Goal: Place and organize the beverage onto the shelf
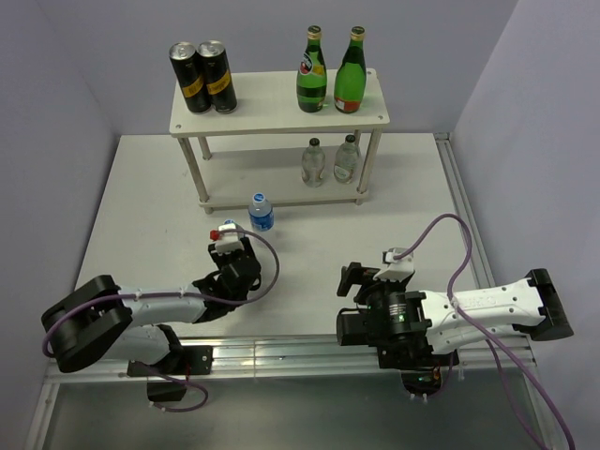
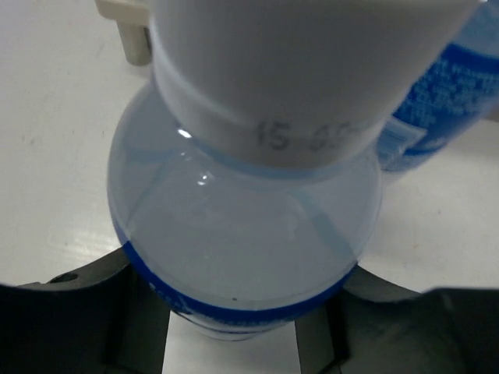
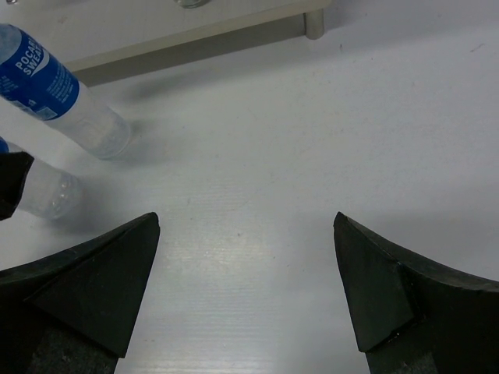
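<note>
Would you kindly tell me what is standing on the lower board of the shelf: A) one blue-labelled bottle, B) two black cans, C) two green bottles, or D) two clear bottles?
D: the top external view shows the clear bottles on the lower board of the shelf, while the black cans and green bottles stand on its top board.

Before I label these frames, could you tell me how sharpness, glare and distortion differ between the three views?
Top external: evenly lit and sharp, with soft shadows under the shelf. Left wrist: the gripped bottle in the left claw fills the frame, its cap blurred by closeness, two small glints on its shoulder. Right wrist: crisp, but lens distortion makes the Pocari bottle lean.
</note>
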`<move>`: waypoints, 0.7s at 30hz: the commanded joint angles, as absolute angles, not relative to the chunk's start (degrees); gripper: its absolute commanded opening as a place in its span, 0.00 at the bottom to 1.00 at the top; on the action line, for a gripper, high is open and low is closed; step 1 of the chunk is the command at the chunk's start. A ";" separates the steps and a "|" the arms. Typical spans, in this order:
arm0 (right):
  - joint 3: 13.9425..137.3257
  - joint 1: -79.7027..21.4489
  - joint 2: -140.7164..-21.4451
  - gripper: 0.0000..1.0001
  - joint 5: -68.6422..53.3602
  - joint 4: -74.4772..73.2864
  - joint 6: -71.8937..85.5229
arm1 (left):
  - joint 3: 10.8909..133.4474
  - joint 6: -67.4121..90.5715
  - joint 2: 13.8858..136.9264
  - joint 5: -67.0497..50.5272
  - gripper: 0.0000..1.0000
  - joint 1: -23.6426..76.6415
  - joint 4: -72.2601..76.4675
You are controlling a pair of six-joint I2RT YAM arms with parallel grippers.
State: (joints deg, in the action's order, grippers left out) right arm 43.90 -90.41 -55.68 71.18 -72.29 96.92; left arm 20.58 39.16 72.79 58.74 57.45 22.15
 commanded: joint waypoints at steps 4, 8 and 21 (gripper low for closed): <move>43.42 -90.79 -55.73 1.00 74.36 -75.23 102.21 | 25.13 32.70 76.38 55.37 0.05 52.83 25.67; 42.89 -90.79 -54.32 1.00 74.44 -74.45 101.26 | 26.37 29.54 71.13 55.90 0.00 51.77 24.53; 41.75 -90.79 -53.17 1.00 75.85 -73.21 100.46 | 36.10 19.95 66.96 40.79 0.00 34.30 26.01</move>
State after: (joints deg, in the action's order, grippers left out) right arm 42.59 -90.41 -53.74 71.94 -73.49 98.67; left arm 29.36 22.87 66.67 45.06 37.89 17.74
